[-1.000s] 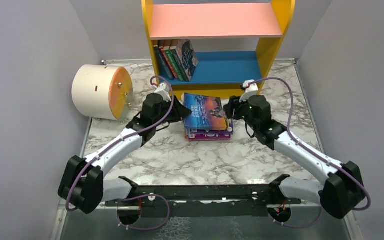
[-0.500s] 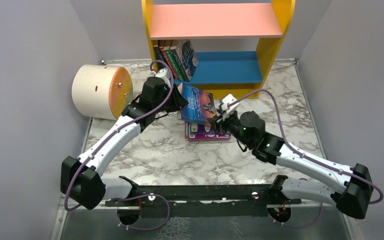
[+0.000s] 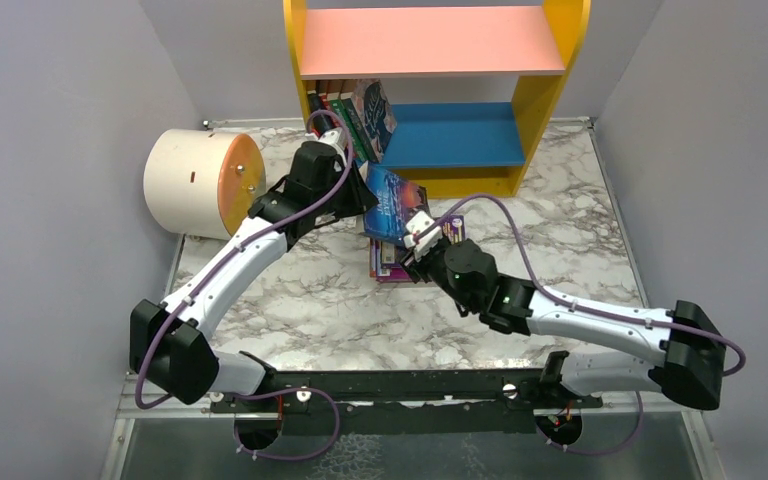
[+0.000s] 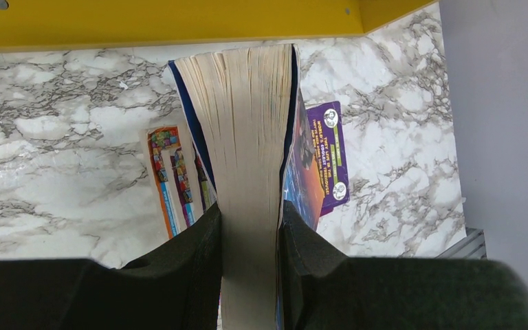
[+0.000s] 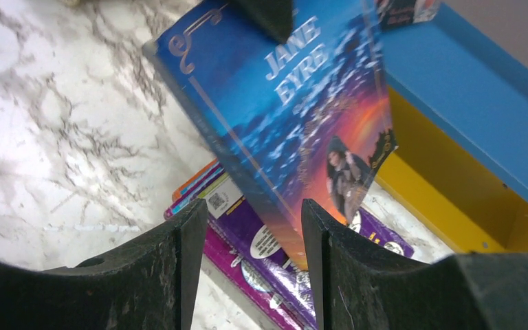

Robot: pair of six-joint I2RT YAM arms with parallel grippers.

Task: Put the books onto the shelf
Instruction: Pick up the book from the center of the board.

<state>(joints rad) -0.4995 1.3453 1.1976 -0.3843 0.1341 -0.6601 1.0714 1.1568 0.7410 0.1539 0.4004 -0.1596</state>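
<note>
The left gripper (image 4: 249,210) is clenched on the Jane Eyre paperback (image 5: 295,103), with one pad on each cover and the page block running out ahead of the fingers. Holding it by the open edge turns the spine away from the gripper, which suits sliding the book in upright. The book hangs tilted, just ahead of this gripper and above the remaining stack of paperbacks (image 3: 385,265), which lies flat on the marble below it. Beyond the gripper is the shelf's blue lower board (image 3: 460,135), where several books (image 3: 345,120) already lean at the left end.

The right gripper (image 5: 247,206) sits in front of the book's low corner with its fingers apart and holding nothing. It looks placed to steady or nudge that corner, though the view does not settle whether it touches the cover.

A second ago the book lay flat on top of the stack with a gripper at each side. Since then the left arm has raised it and tipped it steeply towards the shelf. The right arm has swung in from the right side to the near side, in front of the book's cover.
</note>
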